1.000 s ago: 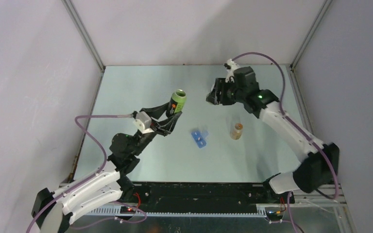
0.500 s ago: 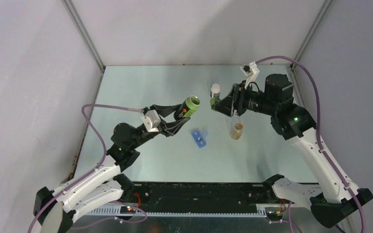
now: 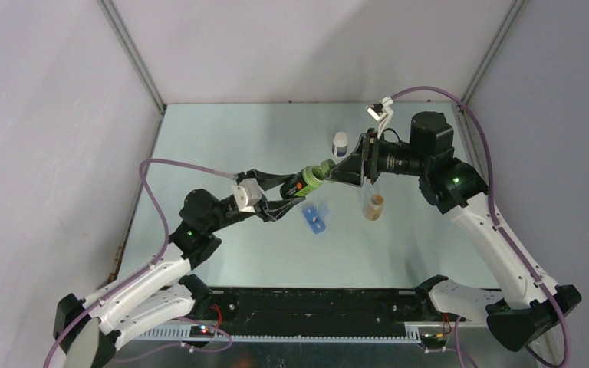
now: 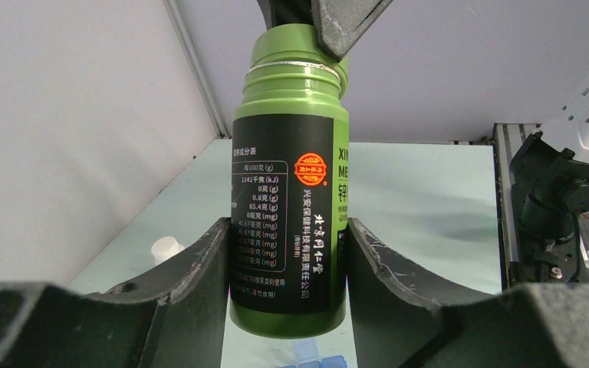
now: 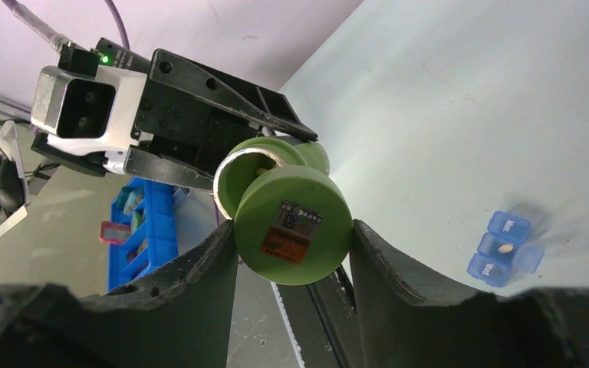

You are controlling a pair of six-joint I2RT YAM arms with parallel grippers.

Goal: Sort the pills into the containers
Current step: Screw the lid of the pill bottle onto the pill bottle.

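- Top external view: your left gripper [image 3: 290, 190] clamps the green bottle [image 3: 307, 180] above mid-table, tilted right. The right gripper [image 3: 333, 170] pinches the green cap [image 3: 325, 166] at the bottle's neck.
- Line the cap's axis up with the neck before you twist, and hold the bottle rigid.
- Right wrist view shows the cap off-centre from the open mouth, and a pill in the blue organizer [image 5: 505, 247].

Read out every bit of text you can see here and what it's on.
"北京同仁堂", on the green bottle label.
"每100克(g)", "1141千焦(kJ)", "65.4克(g)", in that label's table.
"XIN", "ME", cut off at the label's edge.
Sticker on the green cap: too blurred.
White marks on the blue pill box lids: too small.
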